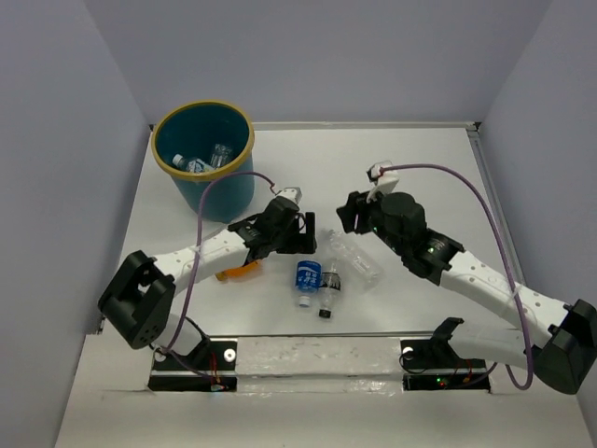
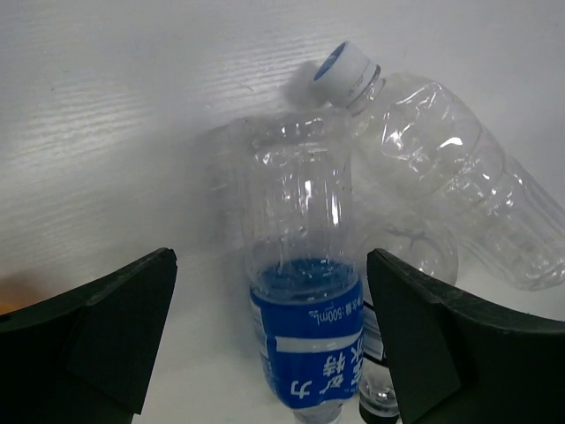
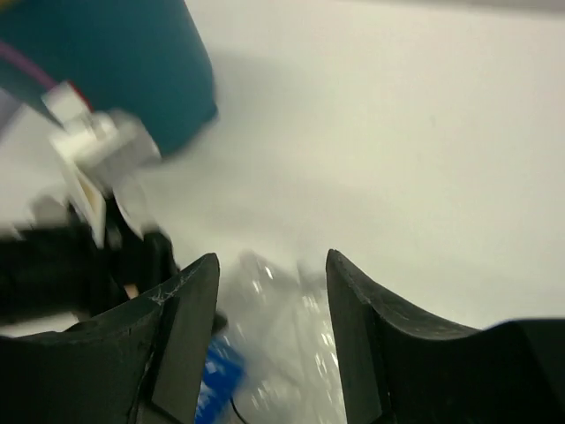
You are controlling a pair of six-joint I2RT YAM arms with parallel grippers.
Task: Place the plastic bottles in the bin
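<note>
- Plastic bottles first: at least two are already in the bin point(image 1: 224, 191), which stands at the far left corner of the bench point(image 1: 420, 168); you can see them lying at the bottom point(image 1: 207, 161)
- the others sit bunched mid-bench between the two arms: a blue-label bottle point(image 2: 305, 340), a big clear bottle point(image 2: 459, 194) with a white cap leaning in beside it, and a small dark-capped bottle point(image 1: 327, 301) tucked against them
- something orange point(image 1: 238, 272) pokes out from under the left arm; probably the orange bottle, but most of it is hidden
- left hand point(image 2: 269, 256) is wide open with a finger on each side of the blue-label bottle and a gap both sides; my guess is it's lined up to grab that one, since it's the nearest
- right hand point(image 3: 272, 261) is spread open too and holds nothing; it hangs over the clear bottle, though that view is badly smeared
- the bottles touch each other, so closing on one could nudge its neighbours; the crinkly plastic looks likely to squash or slip
- bench is plain matte white; pale grey walls box it in on three sides
</note>
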